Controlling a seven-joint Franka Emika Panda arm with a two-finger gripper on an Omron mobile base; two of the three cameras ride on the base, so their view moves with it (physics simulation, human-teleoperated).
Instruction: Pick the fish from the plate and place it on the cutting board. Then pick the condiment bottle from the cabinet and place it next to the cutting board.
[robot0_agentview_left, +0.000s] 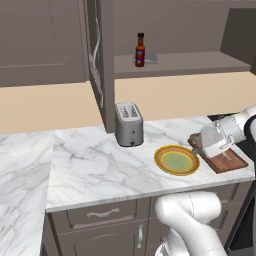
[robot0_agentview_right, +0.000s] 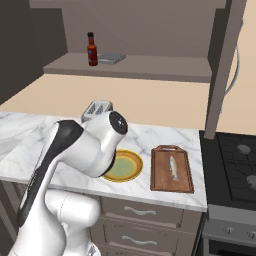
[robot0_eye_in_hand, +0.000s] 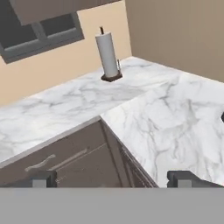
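Spread wide and holding nothing, the fingers (robot0_eye_in_hand: 112, 178) frame marbled tabletop (robot0_eye_in_hand: 175, 118). Centre frame, the round plate (robot0_agentview_right: 123, 165) sits beside the wooden cutting board (robot0_agentview_right: 172, 170), apparently bearing the slim fish (robot0_agentview_right: 173, 168). Upper left, the condiment bottle (robot0_agentview_right: 92, 49) stands on the cabinet (robot0_agentview_right: 150, 65) shelf.

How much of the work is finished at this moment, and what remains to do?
Done: the fish lies on the cutting board, and the plate beside it is bare. In hand: nothing; the tool is open and holds nothing, facing a counter corner with a paper towel roll. Left: the condiment bottle stands on the cabinet shelf and must go next to the board.
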